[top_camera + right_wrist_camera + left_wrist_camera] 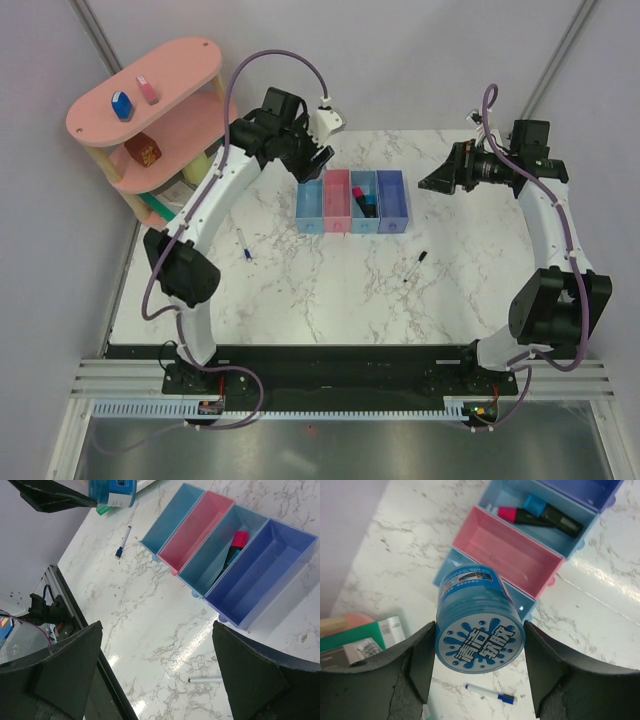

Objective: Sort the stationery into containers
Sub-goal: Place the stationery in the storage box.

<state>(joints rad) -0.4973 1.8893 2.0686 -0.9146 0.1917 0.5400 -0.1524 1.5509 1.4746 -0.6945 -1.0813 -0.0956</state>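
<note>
Hanging in the left claw [479,630], the round teal-blue pot [470,600] was pinched from both sides, raised off the counter [330,290] by the end of the light blue bin [172,517]. Next came the pink bin [510,550], then the blue bin [495,495] holding the pink-capped marker [507,514] and the blue-capped marker [535,503]. A thin black pen [414,266] lay apart on the marble. The right claw [157,665] hung spread wide, holding nothing.

You can read white characters 清洁软胶 on the splash-printed lid of the round teal-blue plastic pot [480,641]; its side label is too small to read.
</note>
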